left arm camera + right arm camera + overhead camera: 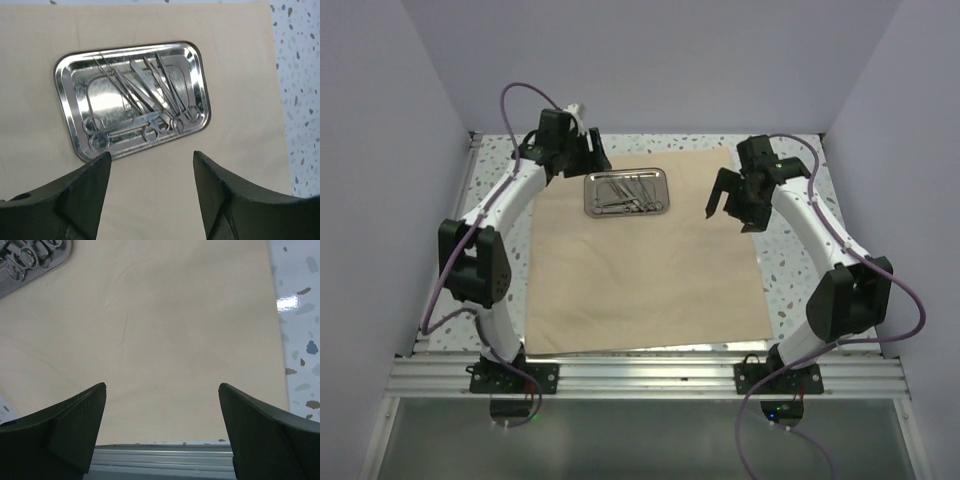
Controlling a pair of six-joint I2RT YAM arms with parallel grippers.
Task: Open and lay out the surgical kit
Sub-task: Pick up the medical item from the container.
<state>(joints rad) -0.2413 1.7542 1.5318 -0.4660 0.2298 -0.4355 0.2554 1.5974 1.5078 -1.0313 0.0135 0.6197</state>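
The tan cloth wrap lies spread flat on the table. The shiny steel tray sits on its far part and holds several slim scissors and forceps; the tray also shows in the left wrist view and at the top left corner of the right wrist view. My left gripper is open and empty, raised just left of and beyond the tray. My right gripper is open and empty, raised over the cloth's far right part.
The speckled table top shows right of the cloth and along the far edge. An aluminium rail runs along the near edge. White walls enclose the left, right and back.
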